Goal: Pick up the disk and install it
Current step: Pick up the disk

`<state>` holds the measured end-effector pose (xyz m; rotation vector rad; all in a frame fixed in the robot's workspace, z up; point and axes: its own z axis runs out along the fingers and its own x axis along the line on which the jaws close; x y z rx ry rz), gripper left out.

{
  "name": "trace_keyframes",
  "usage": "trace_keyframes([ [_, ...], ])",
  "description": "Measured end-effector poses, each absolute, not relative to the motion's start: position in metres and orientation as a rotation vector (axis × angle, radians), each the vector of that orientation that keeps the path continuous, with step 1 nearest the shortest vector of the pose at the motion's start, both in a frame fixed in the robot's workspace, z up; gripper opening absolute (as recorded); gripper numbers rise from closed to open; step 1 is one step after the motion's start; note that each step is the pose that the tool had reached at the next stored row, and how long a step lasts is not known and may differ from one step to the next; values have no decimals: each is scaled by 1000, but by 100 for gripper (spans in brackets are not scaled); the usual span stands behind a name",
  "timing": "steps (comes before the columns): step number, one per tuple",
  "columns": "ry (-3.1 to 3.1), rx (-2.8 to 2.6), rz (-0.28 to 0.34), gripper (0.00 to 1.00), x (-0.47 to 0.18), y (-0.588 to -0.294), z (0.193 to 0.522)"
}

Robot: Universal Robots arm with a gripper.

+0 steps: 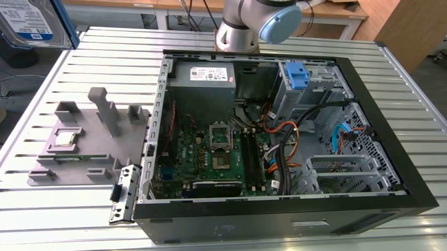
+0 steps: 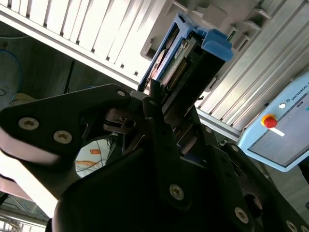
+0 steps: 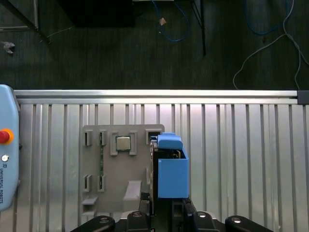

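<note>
Disk point(image 3: 172, 176), a silver-grey drive framed in a blue carrier, hangs clear above the slatted metal counter point(image 3: 241, 159), clamped edge-on in the robot's black hand point(image 3: 165, 213). In the second wrist view the fingers point(image 2: 155, 111) are closed on it from both sides, and the carrier's blue end tab point(image 2: 217, 44) points away from the wrist. In the first wrist view the disk stands over one edge of a grey holder plate point(image 3: 113, 183) lying on the counter, and a small square silver chip point(image 3: 123, 143) sits in one of the plate's pockets. In the exterior view the disk point(image 1: 24, 18) shows at the far corner on the exterior view's left, its white-and-blue label toward the camera, well apart from the open computer case point(image 1: 279, 212) on the exterior view's right. Inside the case a lone blue bracket point(image 1: 297, 76) stands upright in the metal drive cage along the far wall, near a grey power supply point(image 1: 202, 78). A green motherboard point(image 1: 209, 157) lies on the case floor, with orange and blue cables point(image 1: 288, 128) looping beside it. The arm's grey and pale-blue joint point(image 1: 258, 21) rises just beyond the case's far wall. A pale-blue control pendant point(image 2: 285, 135) with a red button point(image 2: 269, 121) rests at the counter's end.
</note>
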<state>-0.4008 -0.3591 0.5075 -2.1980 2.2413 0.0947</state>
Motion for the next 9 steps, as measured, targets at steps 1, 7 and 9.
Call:
trace_keyframes([
  [1,2241,-2198,95,35,-400,-359,508],
  [7,2241,-2198,95,35,-389,-359,507],
  [9,2241,-2198,95,35,-385,-359,508],
])
